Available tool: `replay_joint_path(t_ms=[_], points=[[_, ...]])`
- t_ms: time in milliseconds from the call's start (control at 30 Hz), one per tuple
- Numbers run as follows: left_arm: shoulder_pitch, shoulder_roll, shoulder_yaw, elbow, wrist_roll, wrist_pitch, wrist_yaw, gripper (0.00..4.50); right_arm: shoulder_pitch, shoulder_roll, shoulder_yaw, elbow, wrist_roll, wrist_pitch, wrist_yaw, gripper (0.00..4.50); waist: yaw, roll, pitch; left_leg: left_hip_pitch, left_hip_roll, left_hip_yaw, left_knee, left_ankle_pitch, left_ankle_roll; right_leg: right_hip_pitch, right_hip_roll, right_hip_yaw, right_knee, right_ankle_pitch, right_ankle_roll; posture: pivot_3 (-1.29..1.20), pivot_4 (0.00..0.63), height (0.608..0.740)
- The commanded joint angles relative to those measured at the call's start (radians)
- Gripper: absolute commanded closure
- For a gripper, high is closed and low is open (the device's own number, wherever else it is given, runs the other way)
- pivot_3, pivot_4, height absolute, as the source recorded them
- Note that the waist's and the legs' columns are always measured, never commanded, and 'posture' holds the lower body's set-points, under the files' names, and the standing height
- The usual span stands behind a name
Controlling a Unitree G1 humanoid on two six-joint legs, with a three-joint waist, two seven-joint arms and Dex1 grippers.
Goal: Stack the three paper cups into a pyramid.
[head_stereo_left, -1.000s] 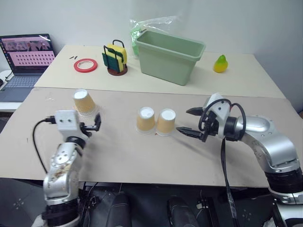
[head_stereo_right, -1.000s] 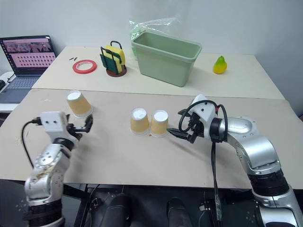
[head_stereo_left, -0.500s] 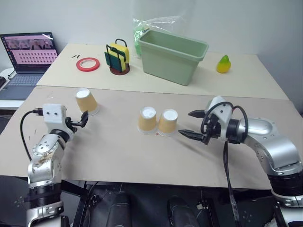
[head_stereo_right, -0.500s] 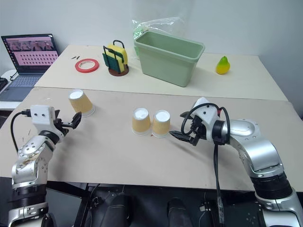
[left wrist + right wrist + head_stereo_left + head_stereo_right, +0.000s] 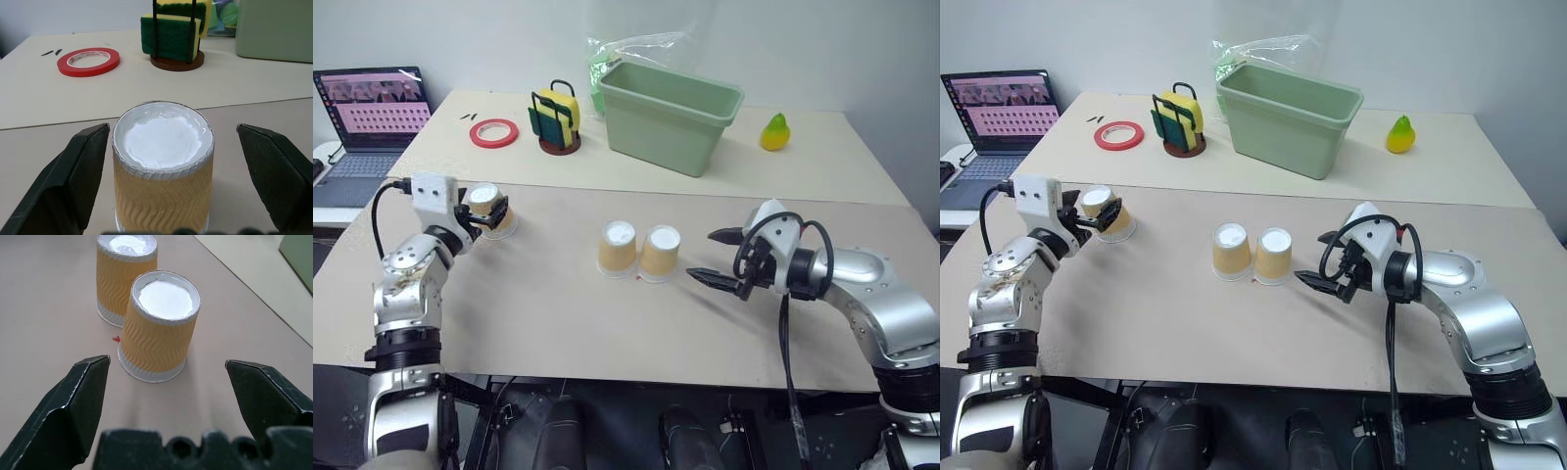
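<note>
Three tan ribbed paper cups stand upside down, white bases up, on the near table. Two of them (image 5: 617, 247) (image 5: 659, 254) stand side by side, close together, at the table's middle. The third cup (image 5: 164, 181) stands alone at the left. My left gripper (image 5: 481, 213) is level and open, and the lone cup sits between its fingers (image 5: 80, 166) with a gap on each side. My right gripper (image 5: 703, 256) is open, a short way right of the pair and pointing at the nearer cup (image 5: 159, 333). No pyramid stands.
On the far table are a green bin (image 5: 668, 113) with a plastic bag behind it, a sponge holder (image 5: 555, 122), a red tape roll (image 5: 494, 131) and a yellow pear (image 5: 773, 131). A laptop (image 5: 367, 108) sits at the far left.
My left gripper has moved forward and up to the lone cup and now flanks it, still open. The right arm and the two middle cups have kept still.
</note>
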Motion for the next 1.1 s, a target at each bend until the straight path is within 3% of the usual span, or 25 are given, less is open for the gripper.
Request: replay_joint_path(t_ms=[33, 467, 567, 733, 1100], points=[[-0.034, 0.017, -0.008, 0.008, 0.011, -0.023, -0.005, 0.06, 0.000, -0.014, -0.042, -0.043, 0.009, 0.003, -0.010, 0.00, -0.001, 0.000, 0.000, 0.000, 0.000, 0.000, 0.000, 0.000, 0.000, 0.000, 0.000, 0.000, 0.000, 0.000, 0.000, 0.00, 0.150, 0.656], [-0.055, 0.011, -0.033, 0.069, 0.025, -0.020, 0.010, 0.06, 0.004, -0.012, -0.043, -0.048, 0.008, 0.008, -0.017, 0.00, 0.001, 0.000, 0.000, 0.000, 0.000, 0.000, 0.000, 0.000, 0.000, 0.000, 0.000, 0.000, 0.000, 0.000, 0.000, 0.00, 0.150, 0.656], [-0.061, 0.009, -0.033, 0.074, 0.025, -0.018, 0.009, 0.73, 0.003, -0.012, -0.045, -0.048, 0.008, 0.008, -0.019, 0.00, 0.002, 0.000, 0.000, 0.000, 0.000, 0.000, 0.000, 0.000, 0.000, 0.000, 0.000, 0.000, 0.000, 0.000, 0.000, 0.00, 0.150, 0.656], [-0.070, 0.008, -0.036, 0.085, 0.030, -0.012, 0.010, 2.31, 0.003, -0.015, -0.045, -0.046, 0.009, 0.006, -0.021, 0.00, 0.003, 0.000, 0.000, 0.000, 0.000, 0.000, 0.000, 0.000, 0.000, 0.000, 0.000, 0.000, 0.000, 0.000, 0.000, 0.00, 0.150, 0.656], [-0.098, -0.012, -0.046, 0.053, 0.020, -0.016, 0.010, 2.41, -0.006, -0.014, -0.040, -0.037, 0.004, 0.004, -0.028, 0.00, 0.006, 0.000, 0.000, 0.000, 0.000, 0.000, 0.000, 0.000, 0.000, 0.000, 0.000, 0.000, 0.000, 0.000, 0.000, 0.00, 0.150, 0.656]])
